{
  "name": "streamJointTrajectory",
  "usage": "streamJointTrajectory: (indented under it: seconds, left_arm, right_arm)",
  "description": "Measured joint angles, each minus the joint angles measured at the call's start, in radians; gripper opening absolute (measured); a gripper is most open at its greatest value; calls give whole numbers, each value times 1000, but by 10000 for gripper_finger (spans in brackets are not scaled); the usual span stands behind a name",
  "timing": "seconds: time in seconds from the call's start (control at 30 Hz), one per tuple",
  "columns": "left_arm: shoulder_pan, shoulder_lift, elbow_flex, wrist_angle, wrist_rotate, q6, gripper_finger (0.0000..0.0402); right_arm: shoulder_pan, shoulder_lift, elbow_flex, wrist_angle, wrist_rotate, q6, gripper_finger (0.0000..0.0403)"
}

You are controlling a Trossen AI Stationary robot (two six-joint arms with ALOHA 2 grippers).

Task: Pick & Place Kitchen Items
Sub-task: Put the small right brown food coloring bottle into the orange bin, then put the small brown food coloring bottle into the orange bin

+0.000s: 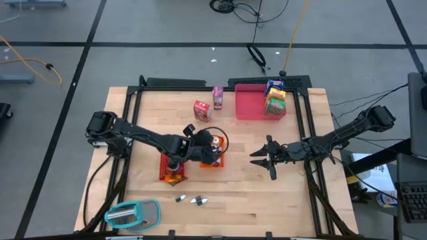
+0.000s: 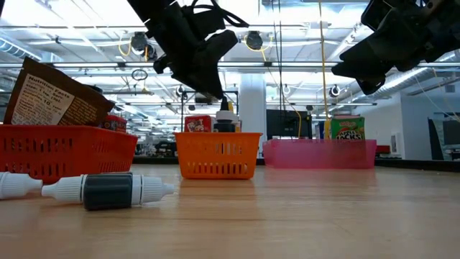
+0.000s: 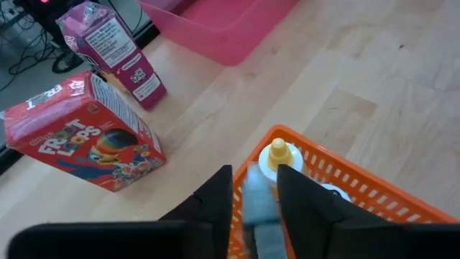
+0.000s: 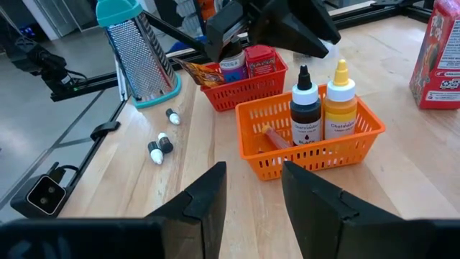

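High view: left gripper [image 1: 212,155] over the orange bin [image 1: 213,162] at mid-desk [image 1: 293,200], red bin [image 1: 172,170] just to its left; right gripper [image 1: 261,159] hovering to the right, well apart from the bins, jaws parted and empty. Red cereal carton [image 1: 202,110] and pink carton [image 1: 217,97] standing farther back, pink tray [image 1: 250,105] to their right holding yellow and blue cartons [image 1: 275,98]; three tiny bottles [image 1: 189,199] lying near the front edge beside the teal-rimmed grater [image 1: 133,215].

Low view: tiny bottles lying in the foreground; brown packet [image 2: 50,97] in the red bin.

Left wrist view: jaws narrowly parted just above a yellow-capped bottle [image 3: 277,157] in the orange bin; contact apparently none, though hard to judge.

Right wrist view: black-capped bottle [image 4: 305,113] and yellow-capped bottle upright, side by side, in the orange bin.
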Motion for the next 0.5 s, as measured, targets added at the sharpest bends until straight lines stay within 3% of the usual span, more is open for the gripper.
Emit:
streamJointTrajectory:
  seconds: [0.33,0.5]
  left_arm:
    - [-6,0,0,0,7,7,153]
    - [-37,0,0,0,94,28,154]
  right_arm:
    - [0,0,0,0,0,0,130]
    - [0,0,0,0,0,0,130]
